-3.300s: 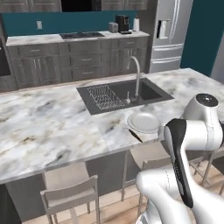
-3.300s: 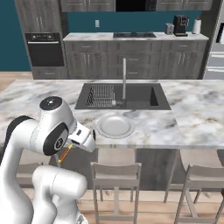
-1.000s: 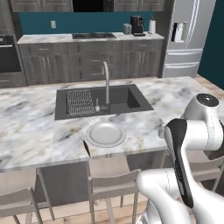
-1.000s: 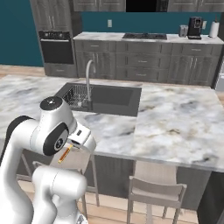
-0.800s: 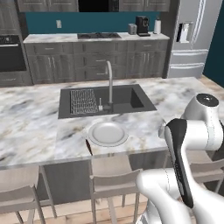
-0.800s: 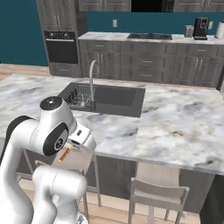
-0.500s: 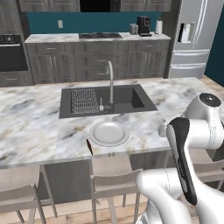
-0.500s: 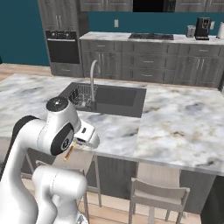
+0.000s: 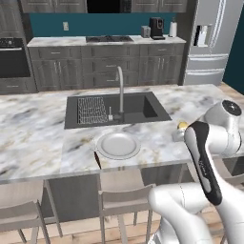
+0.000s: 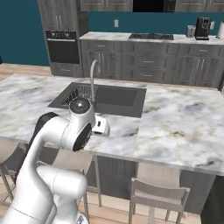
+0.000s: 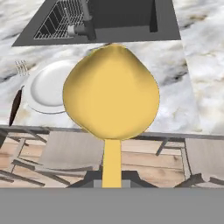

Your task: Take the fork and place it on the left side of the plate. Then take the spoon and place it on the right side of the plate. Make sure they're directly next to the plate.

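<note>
My gripper (image 9: 179,133) is shut on the spoon (image 11: 111,92), whose golden bowl looms large in the hand view with its thin handle (image 11: 112,162) running down to the fingers. From the left base the spoon (image 9: 182,126) shows as a yellow spot above the counter, right of the plate (image 9: 117,145). The plate (image 11: 46,87) is round and grey-white and lies in front of the sink. The fork (image 11: 16,94), with silver tines and a dark handle, lies against the plate's left rim; its handle (image 9: 97,160) reaches the counter edge. In the right base view the gripper (image 10: 100,127) sits behind my arm.
The dark sink (image 9: 116,108) with a dish rack (image 9: 92,109) and a tall faucet (image 9: 120,90) lies just behind the plate. Stools (image 9: 125,198) stand below the counter's front edge. Bare marble counter (image 10: 179,122) stretches to the right of the sink.
The base drove sideways along the island, so both base views shifted. In the last half second the arm swung up and brought the spoon over the counter, right of the plate.
</note>
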